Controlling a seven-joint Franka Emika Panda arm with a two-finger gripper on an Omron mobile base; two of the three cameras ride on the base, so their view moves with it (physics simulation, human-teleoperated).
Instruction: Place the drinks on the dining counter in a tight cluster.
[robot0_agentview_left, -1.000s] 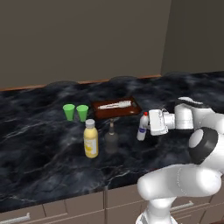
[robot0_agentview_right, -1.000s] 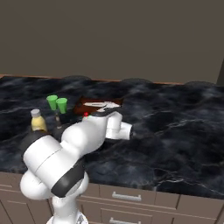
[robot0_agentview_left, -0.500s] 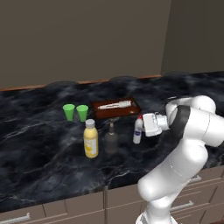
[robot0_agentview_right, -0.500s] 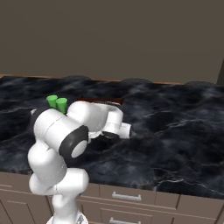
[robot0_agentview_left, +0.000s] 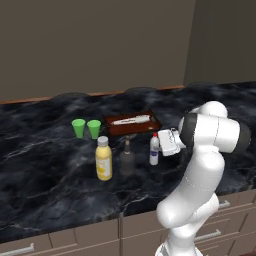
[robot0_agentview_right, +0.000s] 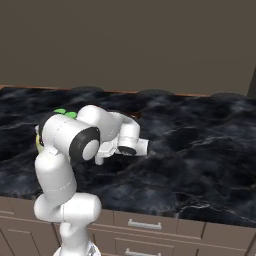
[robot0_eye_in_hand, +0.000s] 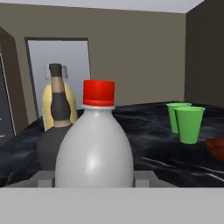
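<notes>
On the dining counter (robot0_agentview_left: 45, 175) the three bottles stood in a row: yellow bottle (robot0_agentview_left: 104, 158) left, narrow-necked bottle (robot0_agentview_left: 127, 157) in the middle, capped bottle (robot0_agentview_left: 154, 149) right. Two cups (robot0_agentview_left: 86, 128) and a tray (robot0_agentview_left: 132, 122) sat behind them.

White bottle (robot0_agentview_left: 154, 150) in the gripper (robot0_agentview_left: 161, 148), now nearer the dark bottle (robot0_agentview_left: 127, 158).

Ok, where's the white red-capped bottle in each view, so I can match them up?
Left base view: white bottle right of centre, at the gripper.
Right base view: left of centre, mostly hidden by the arm.
Hand view: centre foreground.
Shared landmark: green cups.
</notes>
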